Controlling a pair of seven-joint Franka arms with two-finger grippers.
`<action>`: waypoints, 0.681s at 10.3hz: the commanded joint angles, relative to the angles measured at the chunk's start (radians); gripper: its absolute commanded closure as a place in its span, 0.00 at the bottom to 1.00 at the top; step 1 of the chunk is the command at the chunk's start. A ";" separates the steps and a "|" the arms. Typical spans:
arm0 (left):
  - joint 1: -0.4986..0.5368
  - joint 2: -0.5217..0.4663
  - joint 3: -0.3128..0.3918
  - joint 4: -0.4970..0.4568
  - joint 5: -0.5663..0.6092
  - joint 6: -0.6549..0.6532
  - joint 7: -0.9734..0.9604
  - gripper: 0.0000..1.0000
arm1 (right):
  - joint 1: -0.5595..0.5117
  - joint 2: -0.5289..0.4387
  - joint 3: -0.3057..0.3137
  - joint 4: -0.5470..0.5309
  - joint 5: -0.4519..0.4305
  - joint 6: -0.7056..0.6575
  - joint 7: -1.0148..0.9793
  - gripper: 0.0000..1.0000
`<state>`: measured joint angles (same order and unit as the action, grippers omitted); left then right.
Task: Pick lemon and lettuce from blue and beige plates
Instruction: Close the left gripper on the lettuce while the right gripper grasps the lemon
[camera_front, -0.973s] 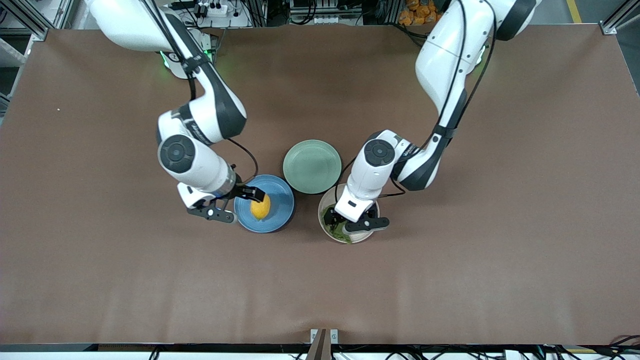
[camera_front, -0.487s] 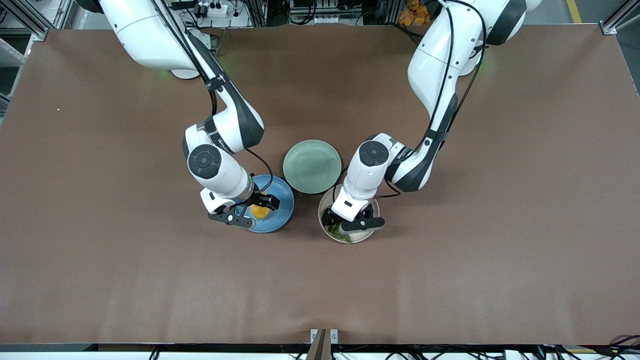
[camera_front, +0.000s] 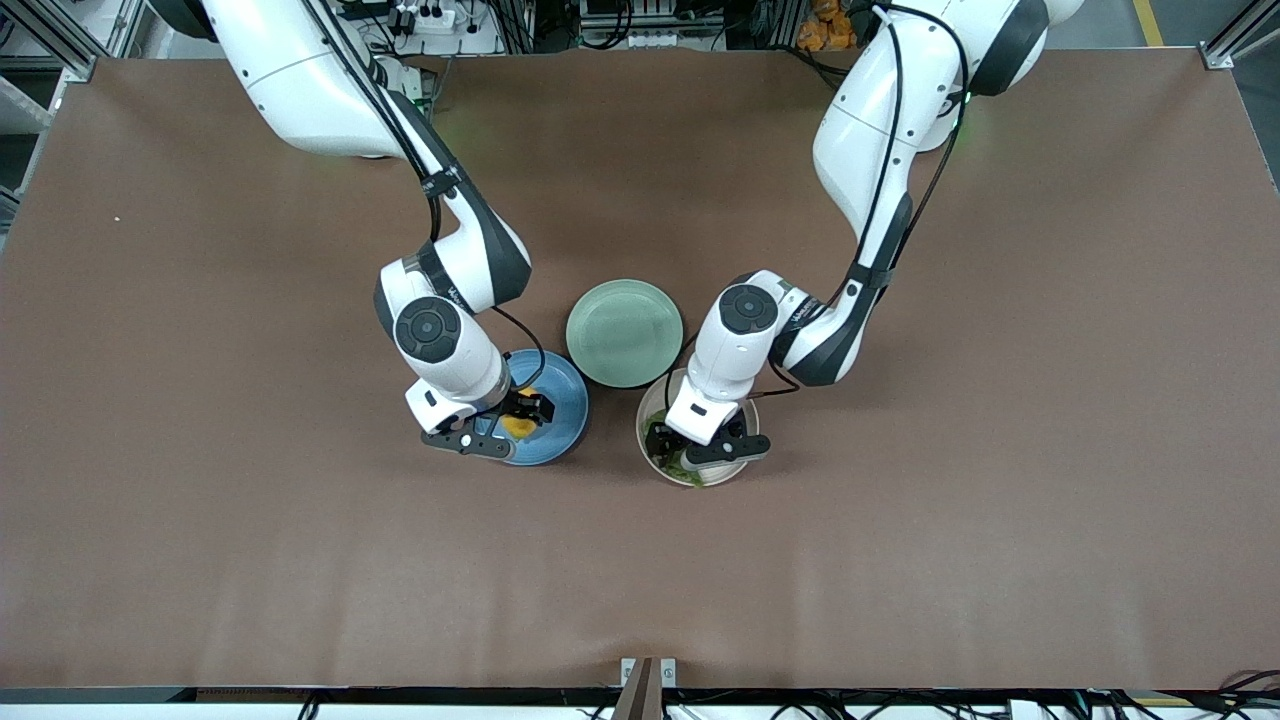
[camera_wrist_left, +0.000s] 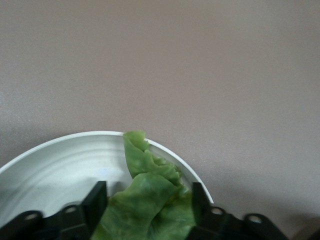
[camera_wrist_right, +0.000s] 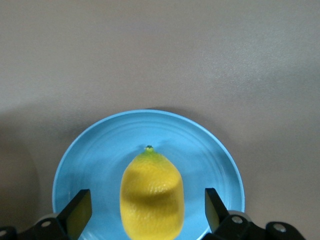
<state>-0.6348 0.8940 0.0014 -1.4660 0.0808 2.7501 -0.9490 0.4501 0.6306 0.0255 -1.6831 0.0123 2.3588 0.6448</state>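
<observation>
The yellow lemon (camera_front: 518, 426) lies on the blue plate (camera_front: 563, 400). My right gripper (camera_front: 510, 428) is low over it, open, with a finger on each side of the lemon (camera_wrist_right: 151, 196) and a gap on both sides above the blue plate (camera_wrist_right: 90, 155). The green lettuce (camera_front: 678, 463) lies on the beige plate (camera_front: 648, 405), which looks white in the left wrist view (camera_wrist_left: 55, 160). My left gripper (camera_front: 690, 455) is down on that plate, starting to close, its fingers either side of the lettuce (camera_wrist_left: 150, 195).
A pale mint-green plate (camera_front: 624, 332) stands empty just farther from the front camera, between the blue and beige plates. Bare brown tabletop lies all around the three plates.
My right gripper has moved toward the lemon and come down around it. My left gripper has lowered slightly onto the lettuce. The right stayed open; the left has begun to close.
</observation>
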 joint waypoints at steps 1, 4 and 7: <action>-0.013 0.011 0.012 0.018 0.019 0.011 -0.037 1.00 | 0.004 0.017 0.001 -0.044 -0.025 0.091 0.013 0.00; -0.011 0.003 0.012 0.015 0.025 0.010 -0.033 1.00 | 0.015 0.046 -0.001 -0.046 -0.026 0.119 0.019 0.00; -0.009 -0.018 0.012 0.003 0.027 0.000 -0.031 1.00 | 0.019 0.046 -0.001 -0.046 -0.026 0.116 0.019 0.61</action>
<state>-0.6354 0.8930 0.0031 -1.4578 0.0808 2.7507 -0.9495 0.4619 0.6798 0.0268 -1.7254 0.0048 2.4652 0.6450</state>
